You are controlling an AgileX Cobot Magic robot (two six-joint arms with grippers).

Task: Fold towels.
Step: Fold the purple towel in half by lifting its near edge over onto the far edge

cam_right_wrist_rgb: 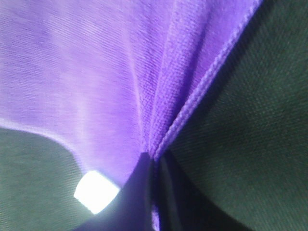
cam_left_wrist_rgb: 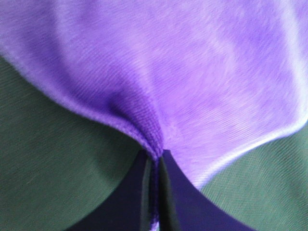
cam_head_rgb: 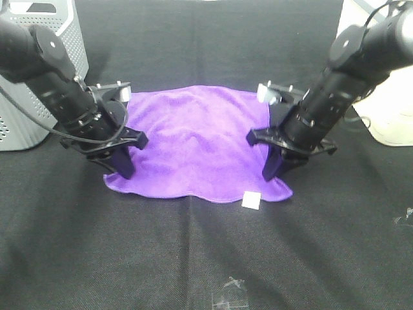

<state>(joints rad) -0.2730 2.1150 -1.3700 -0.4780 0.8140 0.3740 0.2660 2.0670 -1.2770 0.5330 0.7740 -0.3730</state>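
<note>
A purple towel [cam_head_rgb: 193, 145] lies spread on the black table, with a white label [cam_head_rgb: 251, 201] at its near right corner. My left gripper [cam_head_rgb: 124, 169] is shut on the towel's near left edge; in the left wrist view the cloth [cam_left_wrist_rgb: 159, 86] bunches into the closed fingers [cam_left_wrist_rgb: 139, 202]. My right gripper [cam_head_rgb: 271, 173] is shut on the towel's near right edge; in the right wrist view the hem [cam_right_wrist_rgb: 192, 106] is pinched between the fingers [cam_right_wrist_rgb: 139, 197], with the label [cam_right_wrist_rgb: 95, 191] beside them.
A grey perforated basket [cam_head_rgb: 39, 71] stands at the far left. A white object [cam_head_rgb: 387, 97] sits at the far right. Clear tape pieces [cam_head_rgb: 229, 290] lie on the black cloth [cam_head_rgb: 206, 258] near the front edge.
</note>
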